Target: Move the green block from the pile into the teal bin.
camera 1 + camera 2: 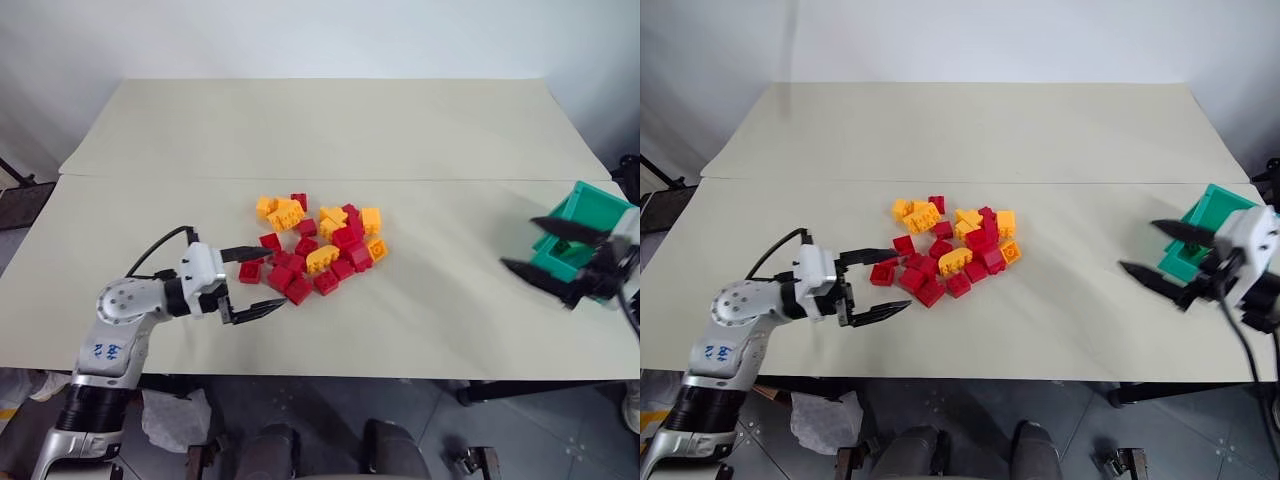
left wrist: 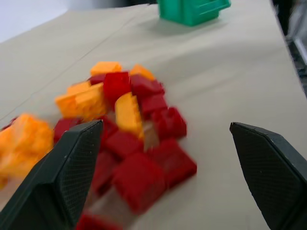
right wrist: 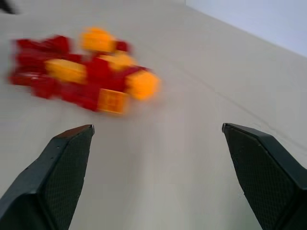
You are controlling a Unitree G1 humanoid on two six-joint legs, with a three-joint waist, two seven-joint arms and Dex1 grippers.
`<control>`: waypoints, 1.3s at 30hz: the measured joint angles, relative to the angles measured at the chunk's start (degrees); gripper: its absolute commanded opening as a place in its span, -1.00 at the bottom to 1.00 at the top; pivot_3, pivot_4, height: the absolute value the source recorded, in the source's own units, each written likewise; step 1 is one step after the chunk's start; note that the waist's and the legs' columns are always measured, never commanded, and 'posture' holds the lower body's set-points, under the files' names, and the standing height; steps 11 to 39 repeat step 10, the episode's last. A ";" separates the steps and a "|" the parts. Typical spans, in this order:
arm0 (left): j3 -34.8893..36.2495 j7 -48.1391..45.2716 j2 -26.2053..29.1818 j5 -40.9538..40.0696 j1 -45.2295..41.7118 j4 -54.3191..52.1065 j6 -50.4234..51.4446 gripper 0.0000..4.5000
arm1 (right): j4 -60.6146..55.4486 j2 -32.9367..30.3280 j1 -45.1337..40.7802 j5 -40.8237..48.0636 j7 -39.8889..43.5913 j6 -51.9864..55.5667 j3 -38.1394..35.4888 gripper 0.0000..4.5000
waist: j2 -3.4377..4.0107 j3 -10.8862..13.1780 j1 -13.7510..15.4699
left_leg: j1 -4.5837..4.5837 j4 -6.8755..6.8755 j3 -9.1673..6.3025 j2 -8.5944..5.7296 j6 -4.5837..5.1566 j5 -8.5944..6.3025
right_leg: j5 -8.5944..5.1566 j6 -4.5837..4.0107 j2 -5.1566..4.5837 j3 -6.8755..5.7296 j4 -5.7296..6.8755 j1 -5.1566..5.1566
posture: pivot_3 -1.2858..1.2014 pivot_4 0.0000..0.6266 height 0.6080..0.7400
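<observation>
- The pile (image 1: 318, 247) is lying mid-counter as a loose heap of red and yellow-orange bricks; no green block is showing among them in any view, so I cannot place it on the counter (image 1: 300, 130).
- The teal bin (image 1: 580, 230) is sitting at the right edge of the counter, well apart from the pile. Its inside is partly masked by the right gripper (image 1: 545, 250), but the green block can be seen lying in there.
- The right gripper is hovering just in front of the bin with its two black fingers spread wide and nothing between them; the right wrist view is confirming bare counter between them.
- The left gripper (image 1: 255, 284) is hovering low beside the near left edge of the pile, fingers wide apart and holding nothing, with red bricks just ahead of the tips.
- Judged from this layout, the carrying step is looking finished or nearly so: both grippers are empty and the pile is holding no green.
- The head views are giving the whole layout: pile, bin and both arms at once.
- The left wrist view is showing what those do not: the bricks closest to the left fingers (image 2: 62, 177) close up, plus the bin's (image 2: 192, 9) outer wall beyond the pile.
- The right wrist view is looking back across open counter at the pile's (image 3: 81, 72) far side, away from the bin.
</observation>
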 measured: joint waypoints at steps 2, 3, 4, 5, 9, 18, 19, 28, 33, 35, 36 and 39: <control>1.96 0.92 0.41 0.25 1.93 0.60 -1.34 1.00 | -3.05 1.72 1.88 -0.60 1.89 -3.19 3.03 0.99 | 0.00 0.00 0.03 | -0.01 0.00 -0.22 -0.06 0.01 -0.01 | 0.01 0.02 0.00 -0.02 -0.02 0.01 | 0.03 -0.52 1.00; 2.82 1.39 0.47 0.51 2.81 1.18 -1.76 1.00 | -3.52 2.72 2.31 -0.97 2.49 -4.76 4.45 0.99 | 0.00 0.00 -0.04 | 0.00 -0.01 -0.30 -0.09 0.02 -0.02 | 0.02 0.03 0.00 -0.02 -0.03 0.00 | 0.03 -0.52 1.00; 3.22 1.88 0.50 0.72 3.41 1.53 -1.96 1.00 | -3.29 3.62 2.68 -1.52 2.76 -6.16 5.10 0.99 | 0.00 0.00 -0.04 | -0.01 -0.01 -0.32 -0.11 0.02 -0.02 | 0.02 0.03 -0.01 -0.01 -0.04 0.00 | 0.03 -0.52 1.00; 3.59 2.36 0.50 0.86 4.12 1.59 -2.20 1.00 | -2.89 4.27 3.12 -2.17 2.95 -7.76 5.76 0.99 | 0.00 0.00 -0.03 | -0.01 -0.01 -0.33 -0.11 0.03 -0.02 | 0.02 0.03 -0.01 -0.01 -0.04 0.00 | 0.03 -0.52 1.00; 4.88 4.22 0.47 0.87 5.83 1.36 -2.34 1.00 | -1.19 5.53 5.79 -3.27 3.49 -11.84 6.09 0.99 | 0.00 0.00 -0.04 | 0.00 -0.01 -0.39 -0.09 0.02 -0.02 | 0.03 0.03 0.00 -0.05 0.00 0.00 | 0.03 -0.52 1.00; 5.31 4.72 0.48 0.85 6.13 1.23 -2.33 1.00 | -1.07 5.96 6.40 -3.44 3.56 -12.32 6.10 0.99 | 0.00 0.00 -0.12 | 0.01 -0.02 -0.38 -0.08 0.02 -0.02 | 0.03 0.03 0.00 -0.05 0.00 0.00 | 0.03 -0.52 1.00; 5.31 4.72 0.48 0.85 6.13 1.23 -2.33 1.00 | -1.07 5.96 6.40 -3.44 3.56 -12.32 6.10 0.99 | 0.00 0.00 -0.12 | 0.01 -0.02 -0.38 -0.08 0.02 -0.02 | 0.03 0.03 0.00 -0.05 0.00 0.00 | 0.03 -0.52 1.00; 5.31 4.72 0.48 0.85 6.13 1.23 -2.33 1.00 | -1.07 5.96 6.40 -3.44 3.56 -12.32 6.10 0.99 | 0.00 0.00 -0.12 | 0.01 -0.02 -0.38 -0.08 0.02 -0.02 | 0.03 0.03 0.00 -0.05 0.00 0.00 | 0.03 -0.52 1.00; 5.31 4.72 0.48 0.85 6.13 1.23 -2.33 1.00 | -1.07 5.96 6.40 -3.44 3.56 -12.32 6.10 0.99 | 0.00 0.00 -0.12 | 0.01 -0.02 -0.38 -0.08 0.02 -0.02 | 0.03 0.03 0.00 -0.05 0.00 0.00 | 0.03 -0.52 1.00; 5.31 4.72 0.48 0.85 6.13 1.23 -2.33 1.00 | -1.07 5.96 6.40 -3.44 3.56 -12.32 6.10 0.99 | 0.00 0.00 -0.12 | 0.01 -0.02 -0.38 -0.08 0.02 -0.02 | 0.03 0.03 0.00 -0.05 0.00 0.00 | 0.03 -0.52 1.00; 5.31 4.72 0.48 0.85 6.13 1.23 -2.33 1.00 | -1.07 5.96 6.40 -3.44 3.56 -12.32 6.10 0.99 | 0.00 0.00 -0.12 | 0.01 -0.02 -0.38 -0.08 0.02 -0.02 | 0.03 0.03 0.00 -0.05 0.00 0.00 | 0.03 -0.52 1.00; 5.31 4.72 0.48 0.85 6.13 1.23 -2.33 1.00 | -1.07 5.96 6.40 -3.44 3.56 -12.32 6.10 0.99 | 0.00 0.00 -0.12 | 0.01 -0.02 -0.38 -0.08 0.02 -0.02 | 0.03 0.03 0.00 -0.05 0.00 0.00 | 0.03 -0.52 1.00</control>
